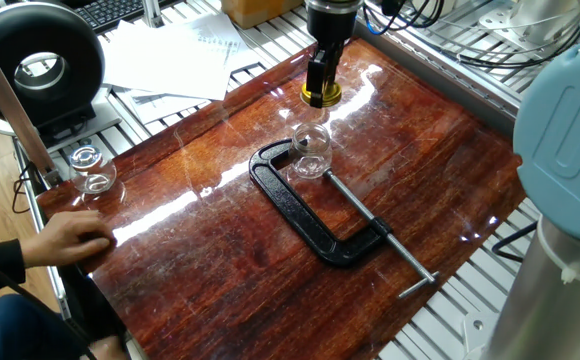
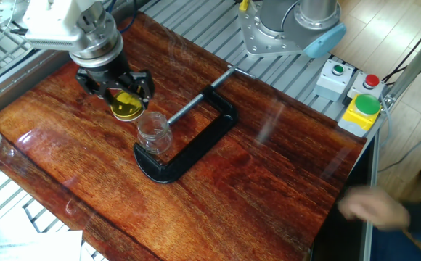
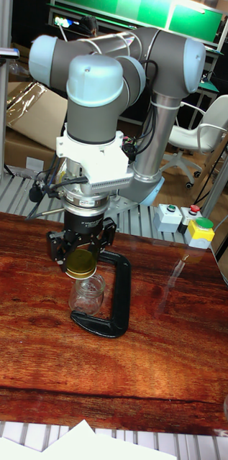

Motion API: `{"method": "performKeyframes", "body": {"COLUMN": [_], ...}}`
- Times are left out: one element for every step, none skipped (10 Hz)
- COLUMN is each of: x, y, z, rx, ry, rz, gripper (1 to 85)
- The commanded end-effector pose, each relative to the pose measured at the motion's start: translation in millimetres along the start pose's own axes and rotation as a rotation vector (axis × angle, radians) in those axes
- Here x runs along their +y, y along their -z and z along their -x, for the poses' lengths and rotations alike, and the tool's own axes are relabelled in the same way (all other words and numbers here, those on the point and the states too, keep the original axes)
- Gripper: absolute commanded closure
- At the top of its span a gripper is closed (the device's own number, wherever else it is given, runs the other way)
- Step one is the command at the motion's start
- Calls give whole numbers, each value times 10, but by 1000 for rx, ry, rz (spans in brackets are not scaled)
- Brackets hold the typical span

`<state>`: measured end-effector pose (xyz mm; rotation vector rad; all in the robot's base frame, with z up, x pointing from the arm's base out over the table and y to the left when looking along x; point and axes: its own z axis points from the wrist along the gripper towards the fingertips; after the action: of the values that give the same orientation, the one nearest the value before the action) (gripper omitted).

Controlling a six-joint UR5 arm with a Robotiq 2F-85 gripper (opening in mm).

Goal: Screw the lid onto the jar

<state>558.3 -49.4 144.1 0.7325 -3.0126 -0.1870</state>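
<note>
Table [image 1: 220, 260]: glossy reddish-brown wooden top, set on a frame of grey metal rails.

On it:
- Black C-clamp [image 1: 315, 215] [image 2: 189, 145] [image 3: 112, 302], lying flat near the middle, its screw rod running out toward one edge.
- The jar [image 1: 311, 152] [image 2: 153, 134] [image 3: 86, 295], clear glass, upright, mouth open, standing at the clamp's open end.
- A second clear glass jar [image 1: 92, 170], upright, well apart at a corner.
- A person's hand [image 1: 65, 238], resting on the edge near that second jar.

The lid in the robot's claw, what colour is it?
Shiny yellow. The lid, held in the gripper, shows best in the other fixed view.
</note>
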Motion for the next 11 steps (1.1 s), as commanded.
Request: {"method": "performKeyframes", "body": {"x": [-75, -48, -31, 1, -41, -14, 131, 238, 395, 518, 612], "y": [18, 18, 19, 18, 17, 14, 13, -6, -79, -162, -223], "z": [70, 97, 125, 115, 84, 45, -13, -41, -15, 3, -13], "rx": [-28, -38, -49, -45, -34, -31, -26, -18, -30, -37, -29], "ry": [-61, -74, -101, -124, -112, -97, -109, -114, -128, -134, -128], "rz": [-28, -18, -10, 3, -14, -19, -26, -60, -73, -72, -63], "gripper": [463, 463, 463, 463, 463, 463, 463, 470, 473, 483, 493]}}
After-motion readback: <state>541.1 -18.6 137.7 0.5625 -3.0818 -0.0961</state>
